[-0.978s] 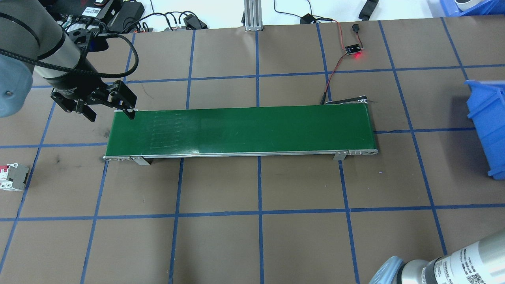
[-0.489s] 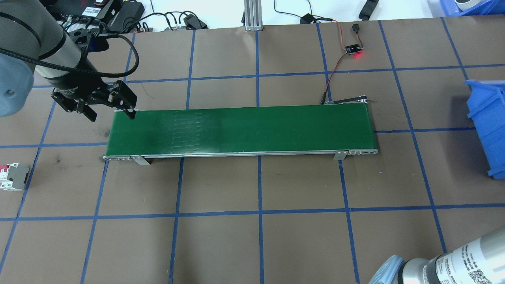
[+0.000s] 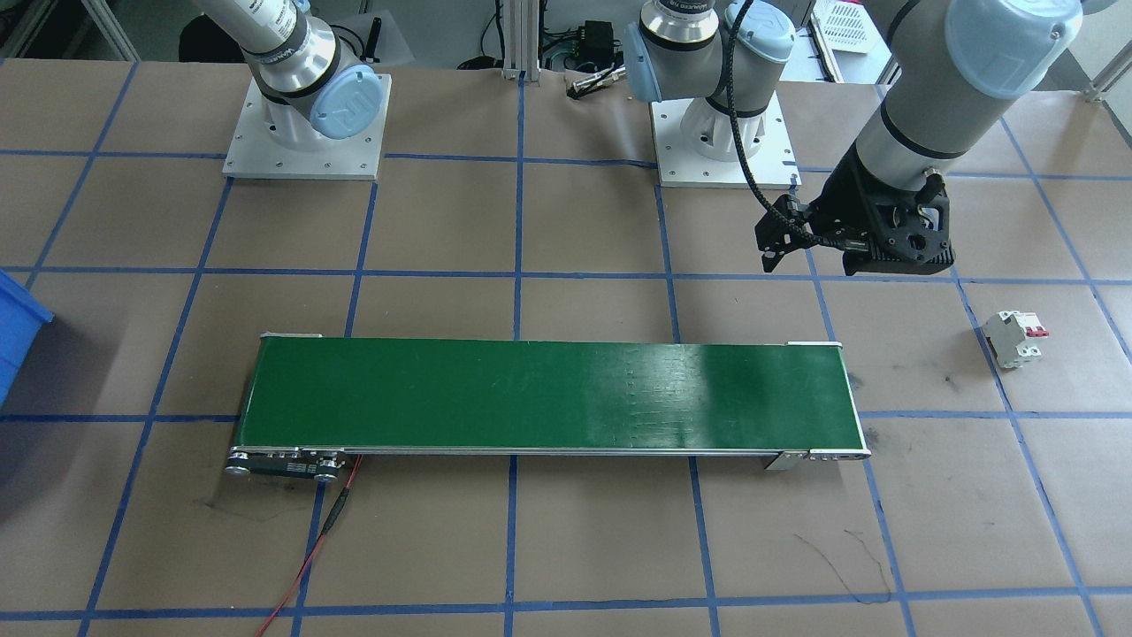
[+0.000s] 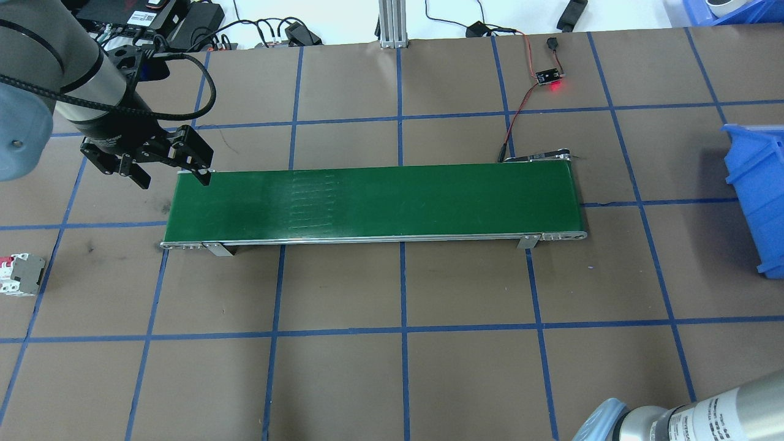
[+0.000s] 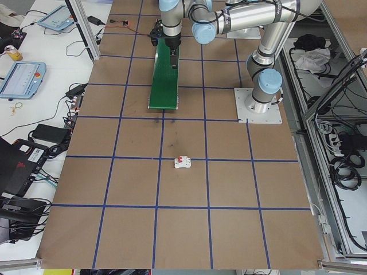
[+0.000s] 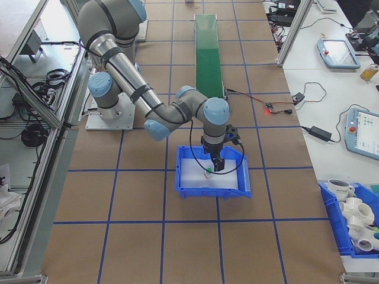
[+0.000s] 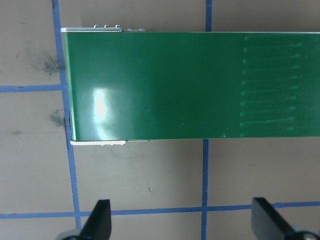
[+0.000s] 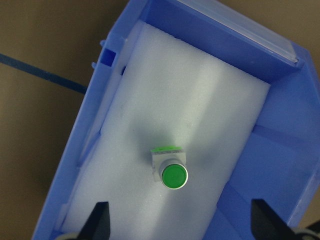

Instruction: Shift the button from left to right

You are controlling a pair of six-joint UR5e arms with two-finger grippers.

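The button [image 8: 170, 170], green round cap on a white and light-green body, lies on white foam inside the blue bin [image 8: 280, 150]. My right gripper [image 8: 180, 225] hangs open well above it, fingers wide apart and not touching it. The exterior right view shows that gripper [image 6: 215, 165] high over the bin [image 6: 213, 188] and the button [image 6: 209, 172]. My left gripper [image 4: 171, 176] is open and empty above the back left corner of the green conveyor belt [image 4: 373, 202]. In the left wrist view its fingertips [image 7: 100, 220] frame bare table beside the belt's end [image 7: 190, 85].
A white circuit breaker [image 4: 18, 275] with red toggles lies on the table at my far left. A small board [image 4: 549, 76] with a red light and its wires sit behind the belt's right end. The blue bin [image 4: 759, 196] stands at the table's right edge.
The faint seam marks on the belt have shifted to the right. The right arm's elbow has dropped slightly at the lower right. The left gripper has barely moved.
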